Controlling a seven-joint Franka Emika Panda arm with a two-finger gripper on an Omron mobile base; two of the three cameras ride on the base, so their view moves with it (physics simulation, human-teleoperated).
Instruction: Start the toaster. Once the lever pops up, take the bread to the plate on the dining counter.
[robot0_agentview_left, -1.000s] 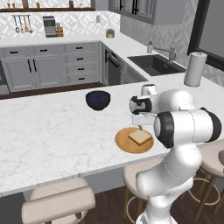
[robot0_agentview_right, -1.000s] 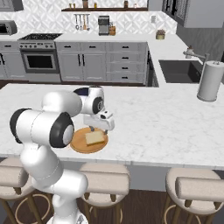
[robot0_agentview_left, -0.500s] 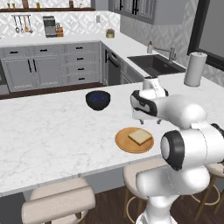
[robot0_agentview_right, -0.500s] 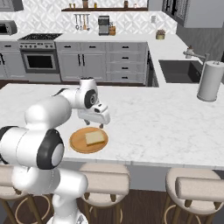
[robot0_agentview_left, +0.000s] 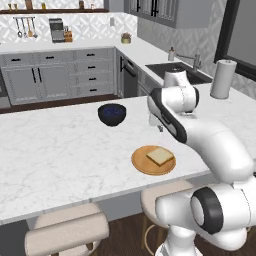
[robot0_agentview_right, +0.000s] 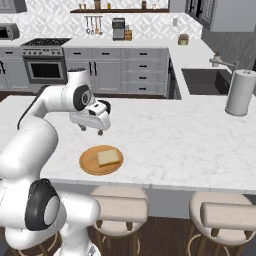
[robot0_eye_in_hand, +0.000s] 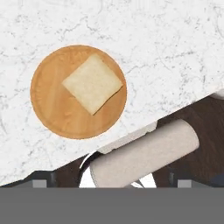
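Gripper (robot0_agentview_right: 101, 132) hung over the dining counter (robot0_agentview_right: 190, 145) w/ jaws spread wide, holding & touching nothing. Bread (robot0_agentview_left: 160, 156) lay flat on the plate (robot0_agentview_left: 142, 164), near counter's front edge, below & apart from gripper.

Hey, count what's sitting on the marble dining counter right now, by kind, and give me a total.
Plate: 1
Bread slice: 1
Dark blue bowl: 1
Paper towel roll: 1
Total: 4, all on the dining counter.
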